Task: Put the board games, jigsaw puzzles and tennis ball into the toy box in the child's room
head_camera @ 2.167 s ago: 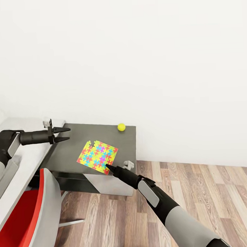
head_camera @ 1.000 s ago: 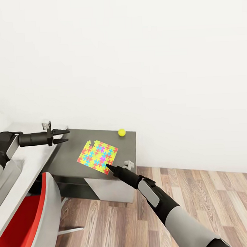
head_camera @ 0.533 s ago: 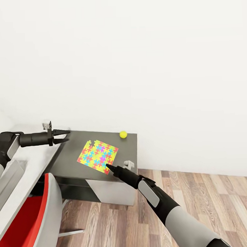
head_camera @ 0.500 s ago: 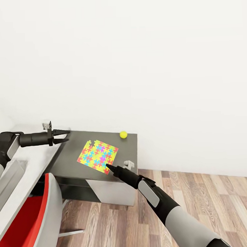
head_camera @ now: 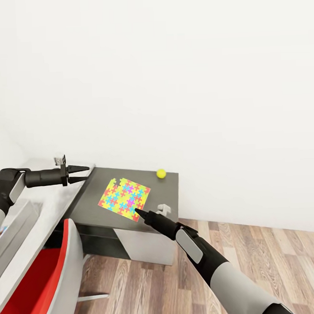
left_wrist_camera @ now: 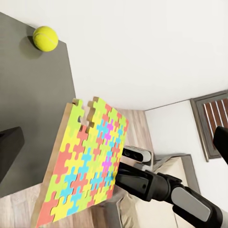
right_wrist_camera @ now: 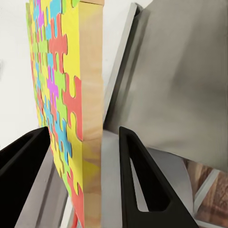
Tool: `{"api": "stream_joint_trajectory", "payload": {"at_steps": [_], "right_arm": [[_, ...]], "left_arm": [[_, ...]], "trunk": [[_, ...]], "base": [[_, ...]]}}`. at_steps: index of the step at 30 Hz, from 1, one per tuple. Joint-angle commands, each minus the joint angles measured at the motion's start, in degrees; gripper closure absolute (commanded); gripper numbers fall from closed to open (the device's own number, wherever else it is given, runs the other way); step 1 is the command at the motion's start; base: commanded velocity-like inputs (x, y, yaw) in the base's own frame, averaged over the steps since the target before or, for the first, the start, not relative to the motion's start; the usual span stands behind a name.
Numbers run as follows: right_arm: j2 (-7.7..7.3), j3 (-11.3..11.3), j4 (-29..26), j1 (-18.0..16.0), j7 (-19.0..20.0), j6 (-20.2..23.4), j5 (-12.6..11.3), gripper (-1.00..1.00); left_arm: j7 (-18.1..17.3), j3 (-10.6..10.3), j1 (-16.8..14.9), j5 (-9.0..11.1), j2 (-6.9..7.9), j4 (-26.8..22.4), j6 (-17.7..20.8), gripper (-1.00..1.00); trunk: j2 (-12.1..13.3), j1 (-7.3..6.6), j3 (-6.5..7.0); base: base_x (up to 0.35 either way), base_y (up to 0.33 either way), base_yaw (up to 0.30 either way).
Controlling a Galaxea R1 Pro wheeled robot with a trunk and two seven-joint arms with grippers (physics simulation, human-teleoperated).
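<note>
Right tool [head_camera: 137, 213]: clamped on the near corner of one jigsaw puzzle [head_camera: 124, 199], its two black fingers [right_wrist_camera: 137, 180] set on either side of the puzzle's wooden edge in the right wrist view. The puzzle, a square board printed with yellow, pink, blue and green interlocking pieces, was held clear of the surface and tilted, over the dark grey lower section of the tabletop [head_camera: 165, 191]. In the left wrist view the same puzzle [left_wrist_camera: 85, 161] stood on edge in front of the right forearm. Left tool [head_camera: 83, 174]: fingers slightly apart, gripping nothing, held level over the junction between the pale grey tabletop section [head_camera: 49, 205] and the dark one, well apart from the puzzle. Tennis ball [head_camera: 161, 173]: yellow-green, resting on the dark section near its far right corner, close to the white wall [head_camera: 172, 83], apart from the puzzle; also seen from the left wrist [left_wrist_camera: 45, 38]. Red chair [head_camera: 48, 280]: at the near left, drawn up beside the tabletop. Wood-plank floor [head_camera: 252, 248]: to the right of the tabletop.
</note>
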Motion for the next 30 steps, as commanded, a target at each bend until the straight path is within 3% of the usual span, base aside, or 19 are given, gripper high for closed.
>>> {"api": "stream_joint_trajectory", "payload": {"at_steps": [1, 17, 30], "right_arm": [[0.0, 0.05, 0.02, -0.06, 0.08, 0.35, -0.6, 1.0], [-0.07, -0.1, 0.06, -0.06, 0.14, 0.59, -0.69, 1.0], [0.0, -1.53, 0.09, -0.05, 0.07, 0.66, -0.69, 1.0]], "left_arm": [[-0.21, -0.31, -0.06, 0.19, 0.08, 0.02, 0.53, -1.0], [-0.24, -0.39, 0.01, 0.28, -0.15, 0.02, -0.33, -1.0], [-0.29, -0.36, 0.21, 0.34, -0.1, 0.02, -0.35, -1.0]], "trunk": [[-0.11, 0.04, -0.01], [-0.11, 0.04, 1.51], [-0.11, 0.04, 2.52]], "base": [[-0.002, 0.0, 0.089], [0.0, -0.007, 0.065], [0.05, -0.037, -0.145]]}}
